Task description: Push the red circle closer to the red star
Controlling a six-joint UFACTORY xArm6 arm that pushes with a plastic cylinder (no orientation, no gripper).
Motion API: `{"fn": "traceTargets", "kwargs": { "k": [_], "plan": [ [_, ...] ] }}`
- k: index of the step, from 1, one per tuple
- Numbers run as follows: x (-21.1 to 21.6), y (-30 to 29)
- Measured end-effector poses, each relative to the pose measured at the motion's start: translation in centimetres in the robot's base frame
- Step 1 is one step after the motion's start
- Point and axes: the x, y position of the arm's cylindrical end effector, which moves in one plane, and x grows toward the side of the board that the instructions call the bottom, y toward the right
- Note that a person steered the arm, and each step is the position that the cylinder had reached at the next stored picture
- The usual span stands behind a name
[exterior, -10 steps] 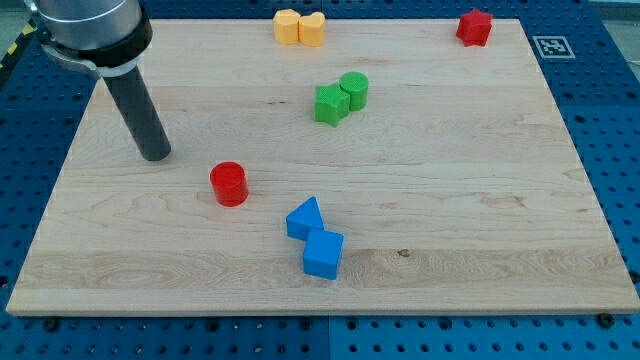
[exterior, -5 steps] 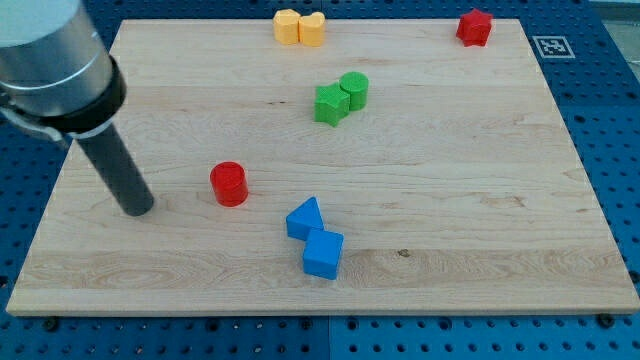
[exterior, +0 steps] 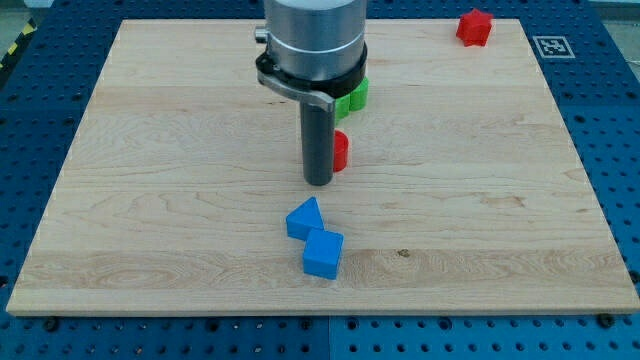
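The red circle point(exterior: 341, 151) sits near the board's middle, mostly hidden behind my rod. My tip point(exterior: 318, 182) rests on the board just left of and below the circle, touching or nearly touching it. The red star point(exterior: 474, 27) lies at the view's top right corner of the board, far from the circle.
A green block point(exterior: 352, 97) peeks out right of the arm, just above the red circle; the arm hides most of it. Two blue blocks point(exterior: 305, 219) point(exterior: 323, 253) lie below my tip. The wooden board point(exterior: 120, 200) sits on a blue pegboard.
My tip swept from the board's left side to the middle. The red circle moved right and up, closer to the green blocks. The arm now hides the yellow blocks.
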Motion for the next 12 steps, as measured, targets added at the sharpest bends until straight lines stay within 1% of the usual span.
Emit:
{"fn": "traceTargets", "kwargs": {
  "k": [2,4,5,6,7,9,11,12],
  "plan": [
    [-1.6,0.5],
    [-1.9,0.9],
    [-2.0,-0.4],
    [-3.8,-0.4],
    [-4.2,0.0],
    [-5.3,3.7],
    [-6.0,10.9],
    [-7.7,14.6]
  ]
}}
